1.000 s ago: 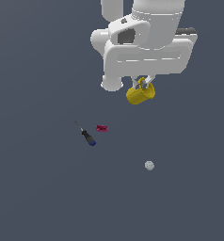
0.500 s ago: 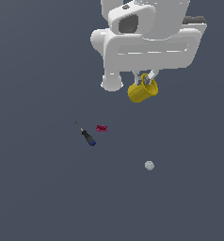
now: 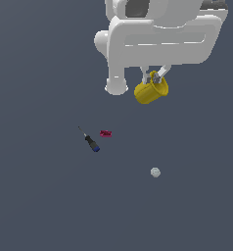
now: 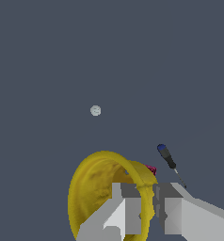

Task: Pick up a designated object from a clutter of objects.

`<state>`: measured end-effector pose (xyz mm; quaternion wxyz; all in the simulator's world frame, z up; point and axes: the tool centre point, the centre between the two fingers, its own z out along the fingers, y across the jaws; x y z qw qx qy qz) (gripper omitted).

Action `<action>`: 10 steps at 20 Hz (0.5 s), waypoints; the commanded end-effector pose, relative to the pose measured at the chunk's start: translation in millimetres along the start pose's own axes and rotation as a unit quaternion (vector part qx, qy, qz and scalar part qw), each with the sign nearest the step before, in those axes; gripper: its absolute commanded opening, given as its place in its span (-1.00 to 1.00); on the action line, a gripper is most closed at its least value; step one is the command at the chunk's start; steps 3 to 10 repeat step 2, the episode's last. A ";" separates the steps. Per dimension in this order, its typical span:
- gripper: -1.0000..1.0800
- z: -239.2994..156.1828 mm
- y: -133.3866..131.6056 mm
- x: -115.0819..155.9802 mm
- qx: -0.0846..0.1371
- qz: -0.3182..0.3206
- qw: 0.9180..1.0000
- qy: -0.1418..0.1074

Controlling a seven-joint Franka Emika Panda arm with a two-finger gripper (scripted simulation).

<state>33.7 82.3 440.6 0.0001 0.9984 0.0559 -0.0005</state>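
Grey floor (image 3: 45,206): flat, plain, fills both views.

Arm: large white body across the upper part of the exterior view, wrist pointing down.

Gripper (image 3: 155,77): two pale fingers clenched on the rim of the yellow mug (image 3: 151,91). In the wrist view the gripper (image 4: 148,207) has one finger (image 4: 121,209) inside the cup and the other outside, the wall pinched between them.

Yellow mug: small, bright yellow, tilted, hanging under the fingers and clear of the floor, well apart from the other items. Exterior view shows its outer side as a rounded barrel; the handle cannot be made out there. Wrist view (image 4: 97,193) looks straight into the open mouth: round rim, mottled darker-yellow inner wall.

Screwdriver (image 3: 91,142): lies flat on the floor, thin shaft, black handle with a blue end. Also in the wrist view (image 4: 169,162), just past the mug's rim.

Magenta block (image 3: 105,133): small, flat, just beside the screwdriver, toward the exterior view's right. Wrist view shows only a sliver (image 4: 151,169) behind the mug's rim.

Pale grey ball (image 3: 155,172): alone on the floor, apart from the rest; seen whole in the wrist view (image 4: 95,110).
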 end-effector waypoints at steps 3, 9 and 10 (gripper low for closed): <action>-1.00 -2.6 0.0 1.4 0.000 0.000 1.000 0.001; -1.00 -2.6 0.0 1.4 0.000 0.000 1.000 0.001; -1.00 -2.6 0.0 1.4 0.000 0.000 1.000 0.001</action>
